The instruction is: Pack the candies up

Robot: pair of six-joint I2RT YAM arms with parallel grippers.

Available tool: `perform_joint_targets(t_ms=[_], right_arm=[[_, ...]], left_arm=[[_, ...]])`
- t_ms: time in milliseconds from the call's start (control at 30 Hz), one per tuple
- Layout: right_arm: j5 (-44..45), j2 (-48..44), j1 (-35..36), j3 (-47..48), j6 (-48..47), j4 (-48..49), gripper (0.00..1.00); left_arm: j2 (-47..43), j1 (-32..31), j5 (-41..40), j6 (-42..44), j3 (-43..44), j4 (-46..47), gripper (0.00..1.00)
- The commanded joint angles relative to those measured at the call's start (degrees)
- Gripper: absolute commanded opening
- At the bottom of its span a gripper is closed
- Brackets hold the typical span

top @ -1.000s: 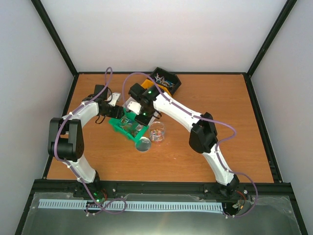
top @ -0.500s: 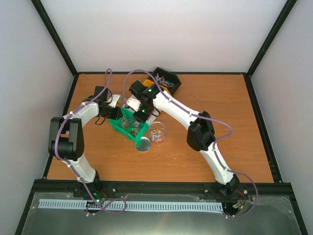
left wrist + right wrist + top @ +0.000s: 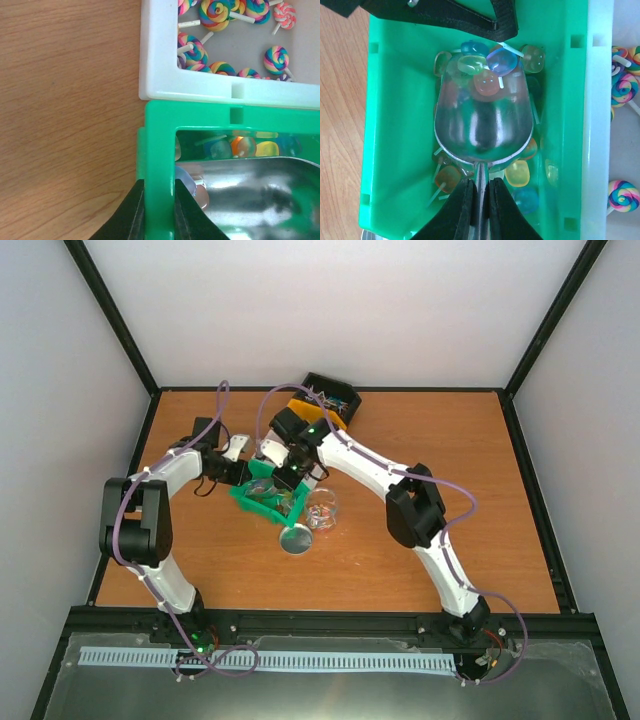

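Jaws of your left gripper clamped on the green bin wall, right gripper jaws pinching the metal scoop handle, its bowl ahead among the candies.

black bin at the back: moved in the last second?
Yes. The black bin has slid slightly left along the back edge of the table.

The left arm reaches forward with its elbow raised. The left gripper clamps the wall of a green bin between its jaws. The right arm bends inward, and the right gripper pinches a metal scoop by the handle between nearly closed jaws.
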Motion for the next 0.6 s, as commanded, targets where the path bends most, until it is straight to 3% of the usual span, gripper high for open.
perform_joint_targets(t_ms=[0,333,567], right_arm=[[0.05,0.48,-0.04,-7.81,1.12,7.41,0.03],[-8.92,-10.97,-4.51,-30.70,0.26,38.87,0.03],[-17.68,-13.43,-6.51,-35.03,0.91,46.22,0.03]], left_arm=[[1.72,-0.24,1.73,-2.09,-0.66,-0.64,0.09],[4.03,0.08,0.93,-2.28,2.84,-3.00,0.09],[5.59,0.22,-0.54,-1.46,5.92,-5.18,0.09]])
